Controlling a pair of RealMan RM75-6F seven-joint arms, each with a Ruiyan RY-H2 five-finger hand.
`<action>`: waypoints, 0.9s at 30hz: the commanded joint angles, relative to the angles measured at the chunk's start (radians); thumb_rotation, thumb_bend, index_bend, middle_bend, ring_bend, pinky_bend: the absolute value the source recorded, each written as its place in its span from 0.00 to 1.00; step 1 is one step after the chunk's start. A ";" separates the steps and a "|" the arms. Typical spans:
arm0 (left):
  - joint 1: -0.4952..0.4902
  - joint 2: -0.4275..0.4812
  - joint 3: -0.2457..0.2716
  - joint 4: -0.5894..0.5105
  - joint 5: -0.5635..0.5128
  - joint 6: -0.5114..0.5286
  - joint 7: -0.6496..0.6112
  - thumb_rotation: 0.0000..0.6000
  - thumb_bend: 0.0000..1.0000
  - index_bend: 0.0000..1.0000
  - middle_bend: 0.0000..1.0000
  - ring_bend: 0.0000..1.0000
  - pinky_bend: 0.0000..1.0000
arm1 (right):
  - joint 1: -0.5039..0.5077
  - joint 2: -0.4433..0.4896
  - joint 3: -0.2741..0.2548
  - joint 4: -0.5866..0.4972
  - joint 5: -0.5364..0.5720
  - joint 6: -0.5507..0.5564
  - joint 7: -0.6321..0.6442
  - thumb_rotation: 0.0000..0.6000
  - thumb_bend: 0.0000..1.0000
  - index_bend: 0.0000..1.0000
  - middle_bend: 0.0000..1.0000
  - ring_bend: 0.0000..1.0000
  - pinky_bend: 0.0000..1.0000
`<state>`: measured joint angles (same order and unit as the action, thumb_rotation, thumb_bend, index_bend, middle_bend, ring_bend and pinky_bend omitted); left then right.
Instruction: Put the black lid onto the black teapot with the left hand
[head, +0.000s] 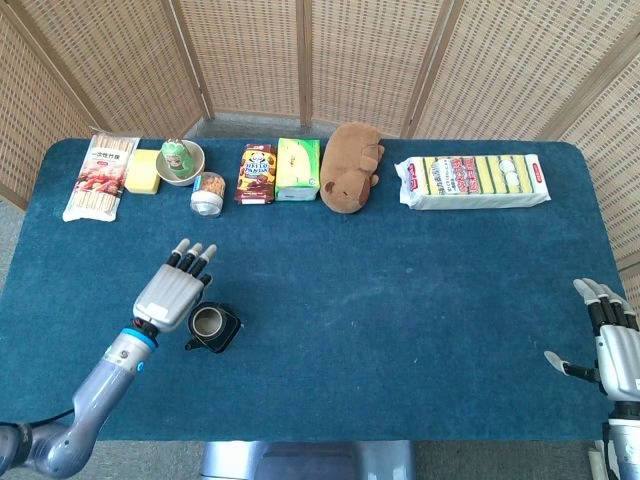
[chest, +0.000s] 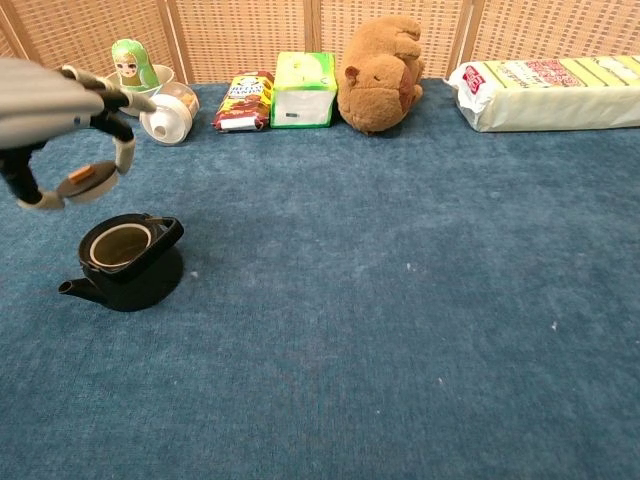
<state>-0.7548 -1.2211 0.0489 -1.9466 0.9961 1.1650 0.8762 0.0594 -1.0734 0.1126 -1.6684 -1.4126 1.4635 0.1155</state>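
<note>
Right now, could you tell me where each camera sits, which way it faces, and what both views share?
Head view: high, looking steeply down on the table; shows the left hand with its forearm, and the right hand.
Chest view: low, looking across towards the screen; only the left hand, holding the lid.
Shared: teapot, plush toy.

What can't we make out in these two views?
- Lid: hidden under the left hand in the head view; motion-blurred in the chest view, so the fingers' grip is unclear.
- Right hand: cut off by the head view's right edge, absent from the chest view.
- Teapot interior: too small in the head view.
</note>
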 joint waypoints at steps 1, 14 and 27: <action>0.015 -0.005 0.022 -0.020 0.029 0.017 0.026 1.00 0.25 0.43 0.00 0.00 0.00 | -0.001 0.002 0.000 -0.001 -0.002 0.002 0.004 1.00 0.12 0.07 0.07 0.07 0.00; 0.020 -0.066 0.041 -0.030 0.019 0.025 0.130 1.00 0.25 0.43 0.00 0.00 0.00 | -0.004 0.011 0.002 -0.006 -0.004 0.008 0.018 1.00 0.12 0.07 0.07 0.07 0.00; 0.008 -0.138 0.024 -0.008 -0.030 0.025 0.191 1.00 0.25 0.43 0.00 0.00 0.00 | -0.005 0.015 0.003 -0.008 -0.002 0.008 0.023 1.00 0.12 0.07 0.07 0.07 0.00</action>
<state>-0.7451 -1.3560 0.0761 -1.9562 0.9695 1.1889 1.0641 0.0546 -1.0584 0.1158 -1.6762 -1.4150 1.4715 0.1388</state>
